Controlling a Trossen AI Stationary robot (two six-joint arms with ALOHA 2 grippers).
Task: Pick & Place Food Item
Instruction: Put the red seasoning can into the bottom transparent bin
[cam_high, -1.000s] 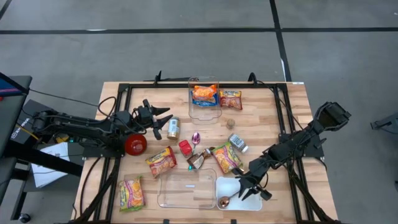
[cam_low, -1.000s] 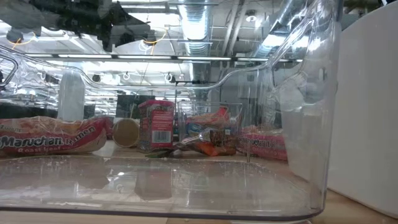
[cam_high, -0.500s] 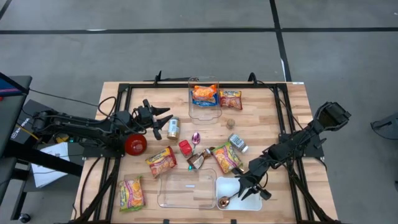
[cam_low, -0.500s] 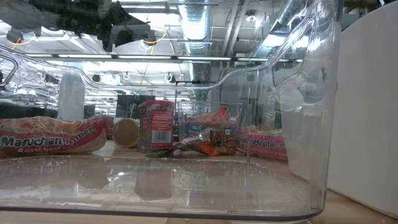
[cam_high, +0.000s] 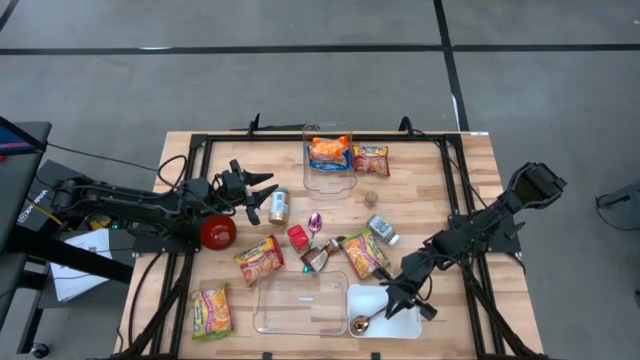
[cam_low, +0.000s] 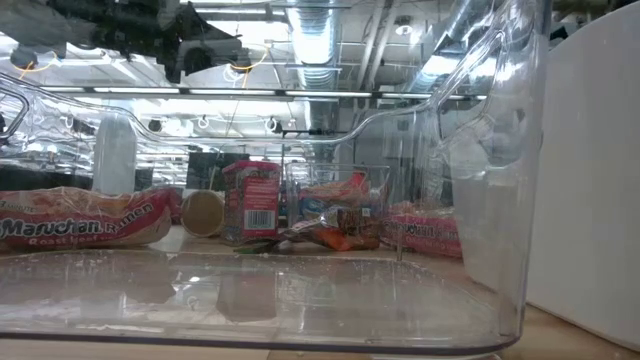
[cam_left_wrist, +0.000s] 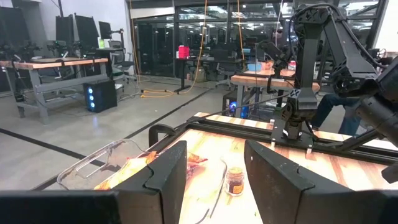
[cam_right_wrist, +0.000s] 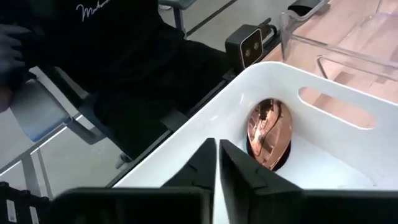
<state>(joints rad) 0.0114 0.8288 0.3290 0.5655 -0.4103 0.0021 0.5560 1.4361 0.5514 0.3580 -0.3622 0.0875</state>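
My right gripper (cam_high: 400, 297) hangs over the white rectangular plastic bin (cam_high: 400, 326) at the near edge of the wooden table (cam_high: 470, 180), and my two dark fingers (cam_right_wrist: 202, 165) are pressed together with nothing between them. Just ahead of my fingertips, down inside the bin, lies the shiny copper-coloured bowl of a spoon (cam_right_wrist: 268, 132), resting against the bin's wall below its slotted handle; from above it shows as a small bronze spot in the bin's corner (cam_high: 359, 324). I judge this to be a utensil, not the food item of the task. Beside the white bin stands the clear plastic rectangular tray (cam_high: 300, 305), with nothing in it that I can make out. My left gripper (cam_high: 262, 190) waits at the other side of the table, its fingers (cam_left_wrist: 277, 177) held partly apart and gripping nothing, near the small gold tin can (cam_high: 279, 206) and the red round ball-like object (cam_high: 217, 232). Its wrist looks across at the far clear plastic container holding an orange snack packet (cam_high: 328, 152) and at a small brown-lidded jar (cam_left_wrist: 235, 180) outside it. Noodle packets (cam_high: 260, 259) lie scattered mid-table, within reach for a further pick.
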